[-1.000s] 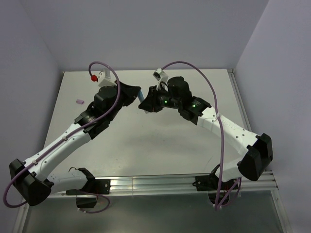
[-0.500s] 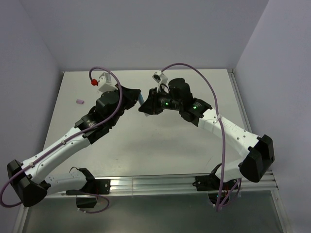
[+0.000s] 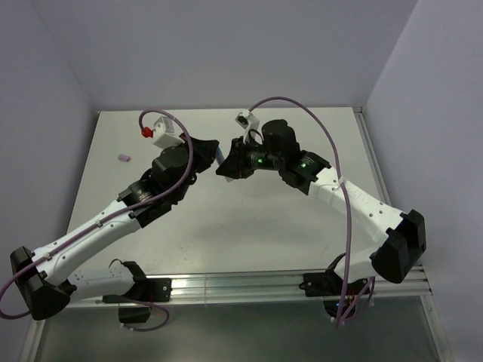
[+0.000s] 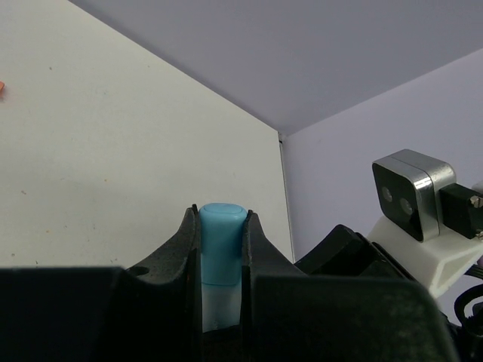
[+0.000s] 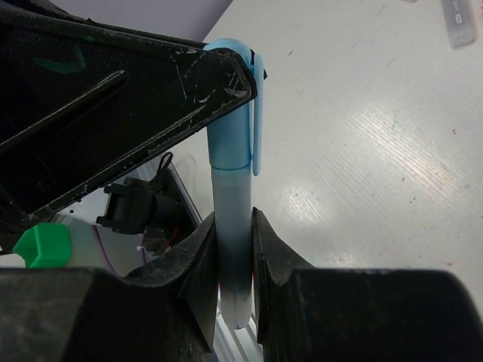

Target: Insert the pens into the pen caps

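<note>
The blue pen and the blue cap were held in the air between the two arms, above the far middle of the desk. The left end effector was seen pressed together on the cap, its rounded top standing just proud of the fingertips. The right end effector was pinched on the pale, see-through barrel of the pen, lower down. In the right wrist view the cap's lower edge was seen sitting over the barrel with no gap, and the two parts were in one straight line, so this first pair was judged joined, or very nearly so (whether it had been pushed fully home could not be told).

The rest of the task was judged not yet done. A pink piece lay alone near the left edge of the desk, well apart from both arms; whether it was a pen or a cap could not be made out. An orange speck was caught at the very edge of the left wrist view, and a clear piece lay on the desk at the top of the right wrist view. Two pairs were therefore taken as left to do, and the blue pen had yet to be set down.
</note>
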### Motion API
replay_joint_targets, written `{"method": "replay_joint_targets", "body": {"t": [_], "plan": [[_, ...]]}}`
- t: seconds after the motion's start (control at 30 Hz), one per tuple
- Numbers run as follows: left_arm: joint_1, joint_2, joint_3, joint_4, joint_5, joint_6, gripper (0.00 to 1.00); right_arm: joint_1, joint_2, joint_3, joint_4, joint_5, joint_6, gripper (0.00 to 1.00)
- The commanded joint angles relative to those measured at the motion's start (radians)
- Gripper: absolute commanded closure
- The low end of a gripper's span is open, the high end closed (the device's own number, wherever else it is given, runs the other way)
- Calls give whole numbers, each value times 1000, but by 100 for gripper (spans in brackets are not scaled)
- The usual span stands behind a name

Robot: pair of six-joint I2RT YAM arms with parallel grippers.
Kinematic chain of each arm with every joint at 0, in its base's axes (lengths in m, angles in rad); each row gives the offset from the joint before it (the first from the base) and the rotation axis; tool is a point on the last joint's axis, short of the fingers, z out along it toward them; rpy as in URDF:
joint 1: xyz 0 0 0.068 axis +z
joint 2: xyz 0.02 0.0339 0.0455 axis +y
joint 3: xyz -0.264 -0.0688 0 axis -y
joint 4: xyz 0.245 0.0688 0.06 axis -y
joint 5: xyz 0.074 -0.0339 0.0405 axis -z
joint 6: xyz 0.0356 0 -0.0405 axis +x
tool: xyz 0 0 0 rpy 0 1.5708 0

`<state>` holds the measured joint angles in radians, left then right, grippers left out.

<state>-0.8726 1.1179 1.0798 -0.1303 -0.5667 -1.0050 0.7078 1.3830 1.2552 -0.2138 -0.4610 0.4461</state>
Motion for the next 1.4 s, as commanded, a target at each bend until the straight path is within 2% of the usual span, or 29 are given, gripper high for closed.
{"method": "replay_joint_targets", "body": {"t": [0.0, 0.8, 0.97, 1.03, 1.1, 1.17, 1.2, 1.27, 1.3, 1.37], "plan": [[-127, -30, -20, -48, 258, -37, 100, -59, 33, 113, 221, 174, -4, 100], [-230, 7, 17, -75, 182, -57, 100, -80, 68, 216, 171, 170, -10, 100], [-232, -15, 64, -123, 70, -34, 100, -80, 59, 211, 130, 147, -15, 100], [-232, -15, 130, -167, 18, 3, 94, -79, 41, 193, 107, 136, -15, 100], [-224, -7, 201, -192, -53, 54, 82, -77, 27, 159, 87, 119, -11, 100], [-198, 2, 248, -204, -84, 88, 79, -76, 2, 107, 79, 105, -4, 100], [-180, 6, 291, -204, -90, 124, 74, -73, -10, 87, 79, 104, 0, 100], [-103, 19, 325, -192, -75, 179, 69, -73, -47, 20, 86, 113, 14, 100], [-73, 20, 354, -184, -53, 193, 61, -71, -59, 1, 86, 120, 19, 100], [19, 34, 383, -169, -32, 227, 55, -73, -65, -22, 64, 134, 20, 100]]}}
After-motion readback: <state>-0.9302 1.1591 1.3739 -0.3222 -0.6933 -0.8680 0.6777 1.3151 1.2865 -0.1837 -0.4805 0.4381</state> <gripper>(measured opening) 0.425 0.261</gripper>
